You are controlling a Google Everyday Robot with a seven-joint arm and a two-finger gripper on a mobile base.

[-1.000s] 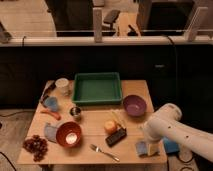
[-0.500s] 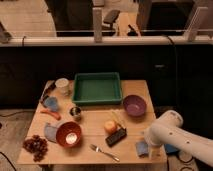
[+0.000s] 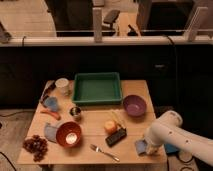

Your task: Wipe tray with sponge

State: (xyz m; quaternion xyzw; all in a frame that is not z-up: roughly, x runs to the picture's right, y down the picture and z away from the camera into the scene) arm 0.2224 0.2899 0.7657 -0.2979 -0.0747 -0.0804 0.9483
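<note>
- Lower than a second ago, the white arm [image 3: 172,134] has sunk toward the desk [image 3: 95,160], and its gripper [image 3: 145,148] has slid a little leftward along the front edge; the sponge has shifted slightly left, and all else on the desk has kept its place.
- Camera view: the gripper sits at the desk's front right corner, right at the pale blue sponge [image 3: 140,146]. The arm's white shell covers it, so I cannot tell whether the jaws are spread or pinching the sponge.
- No writing or label can be read on anything.
- Far beyond the jaws and to their left lies the green tray [image 3: 97,89], rectangular with raised walls.
- Between tray and jaws stands a round purple bowl [image 3: 134,105].
- Just left of the jaws lie a flat black bar [image 3: 116,137] and an orange fruit [image 3: 110,126]; a metal fork [image 3: 104,152] lies farther left.
- Well to the left are an orange bowl [image 3: 69,134], dark grapes [image 3: 36,145] and a white cup [image 3: 62,86].
</note>
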